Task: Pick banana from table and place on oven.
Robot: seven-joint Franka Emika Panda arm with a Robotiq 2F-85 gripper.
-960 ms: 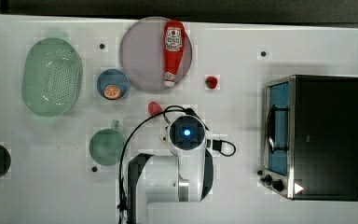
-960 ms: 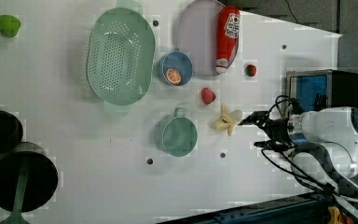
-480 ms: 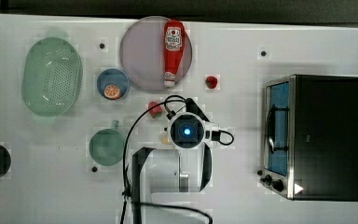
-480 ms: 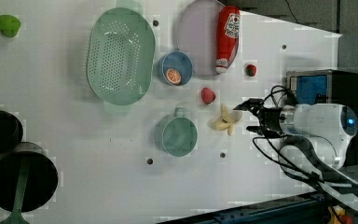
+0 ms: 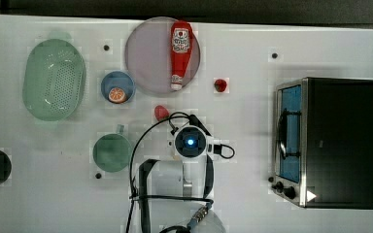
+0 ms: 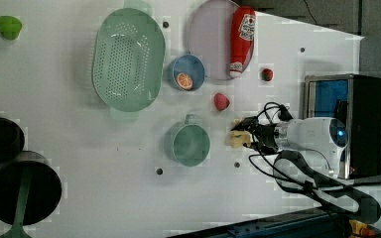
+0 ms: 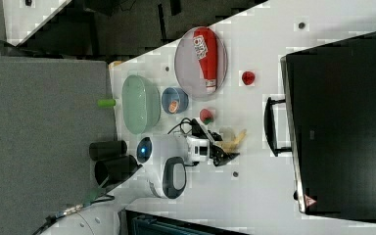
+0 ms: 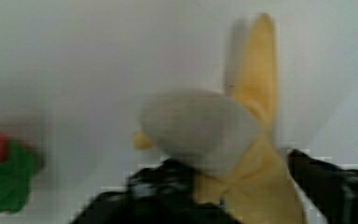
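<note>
Early in the job: claw [image 6: 242,139] down around banana [image 6: 235,140] on bench [image 6: 104,163], grip state unclear, lift and oven [image 5: 342,141] placement remaining.

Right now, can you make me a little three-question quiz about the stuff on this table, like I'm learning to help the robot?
1. True or false: the banana already lies on top of the oven.
2. What lies on the big round plate? A) the ketchup bottle B) a spoon C) a cup
3. Fill in: the orange slice sits in the small ____ bowl.

Key
1. False. It is on the table, between the jaws of the gripper.
2. A.
3. Blue.
</note>
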